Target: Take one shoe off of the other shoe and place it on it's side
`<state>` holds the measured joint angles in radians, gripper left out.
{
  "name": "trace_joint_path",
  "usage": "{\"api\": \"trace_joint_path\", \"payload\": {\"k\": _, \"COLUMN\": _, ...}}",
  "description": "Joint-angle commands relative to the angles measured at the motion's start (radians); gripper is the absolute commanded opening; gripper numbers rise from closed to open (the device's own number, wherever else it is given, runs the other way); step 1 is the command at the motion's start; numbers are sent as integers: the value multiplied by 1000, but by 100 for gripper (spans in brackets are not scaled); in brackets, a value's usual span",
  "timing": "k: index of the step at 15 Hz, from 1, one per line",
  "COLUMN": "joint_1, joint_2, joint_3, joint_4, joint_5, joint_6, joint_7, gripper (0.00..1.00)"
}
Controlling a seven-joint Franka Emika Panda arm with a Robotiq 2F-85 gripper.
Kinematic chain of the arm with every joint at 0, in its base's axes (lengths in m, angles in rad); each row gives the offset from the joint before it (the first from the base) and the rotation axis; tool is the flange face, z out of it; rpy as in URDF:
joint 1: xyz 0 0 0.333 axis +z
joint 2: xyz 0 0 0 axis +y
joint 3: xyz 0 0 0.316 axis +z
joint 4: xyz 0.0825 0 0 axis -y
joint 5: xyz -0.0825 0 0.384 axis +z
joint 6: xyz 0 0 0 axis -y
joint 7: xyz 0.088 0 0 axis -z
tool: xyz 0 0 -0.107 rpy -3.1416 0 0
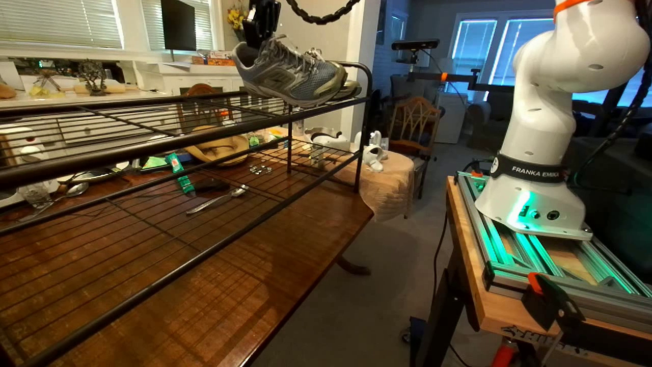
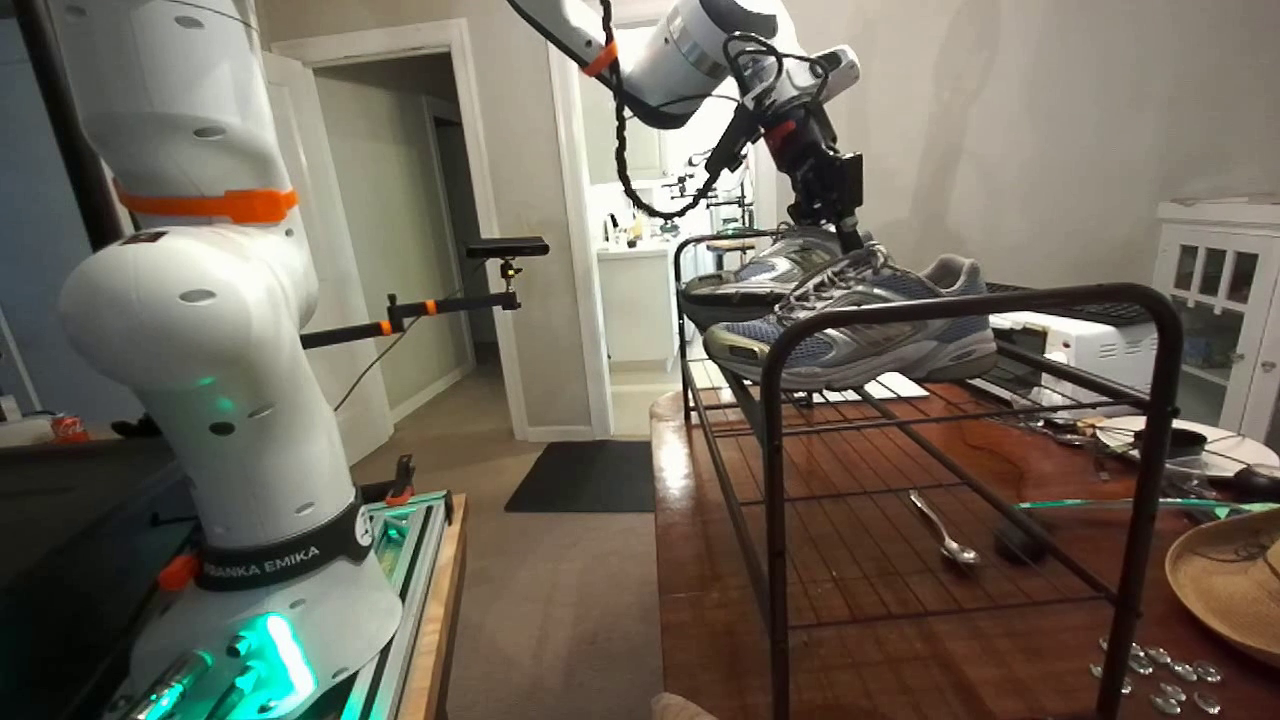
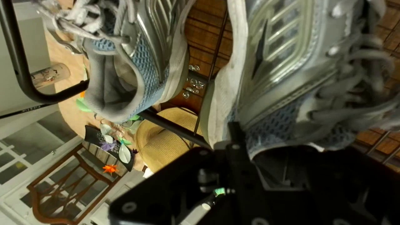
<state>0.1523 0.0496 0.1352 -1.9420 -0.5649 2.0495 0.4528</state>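
Two grey-blue running shoes stand side by side on the top shelf of a black wire rack [image 1: 362, 158], which also shows in an exterior view [image 2: 775, 520]. The shoe at my gripper shows in both exterior views [image 1: 293, 76] [image 2: 790, 262] and in the wrist view [image 3: 281, 56]. The other shoe [image 2: 870, 325], also in the wrist view [image 3: 153, 53], lies beside it, apart. My gripper [image 1: 260, 35] is down at the heel opening of its shoe. In the wrist view the gripper [image 3: 275, 153] has one finger outside the shoe's side wall; the other is dark, apparently at the opening. The jaws are nearly closed.
The rack stands on a brown table [image 1: 244, 285]. Below and behind are a straw hat [image 2: 1225, 575], a spoon [image 2: 940, 530], glass beads [image 2: 1160, 670] and a white toaster oven [image 2: 1090, 355]. A rack end rail [image 3: 18, 56] rises beside the other shoe.
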Motion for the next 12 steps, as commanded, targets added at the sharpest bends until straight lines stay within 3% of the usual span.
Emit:
{"api": "trace_joint_path", "payload": {"k": 1, "joint_1": -3, "joint_2": 12, "joint_3": -7, "joint_4": 38, "joint_5": 119, "joint_6": -52, "joint_7": 12, "gripper": 3}}
{"api": "trace_joint_path", "payload": {"k": 5, "joint_1": -4, "joint_2": 6, "joint_3": -10, "joint_4": 46, "joint_5": 229, "joint_6": -41, "joint_7": 18, "gripper": 3}}
{"api": "trace_joint_path", "payload": {"k": 12, "joint_1": -9, "joint_2": 2, "joint_3": -18, "joint_4": 24, "joint_5": 283, "joint_6": 91, "joint_7": 48, "gripper": 3}}
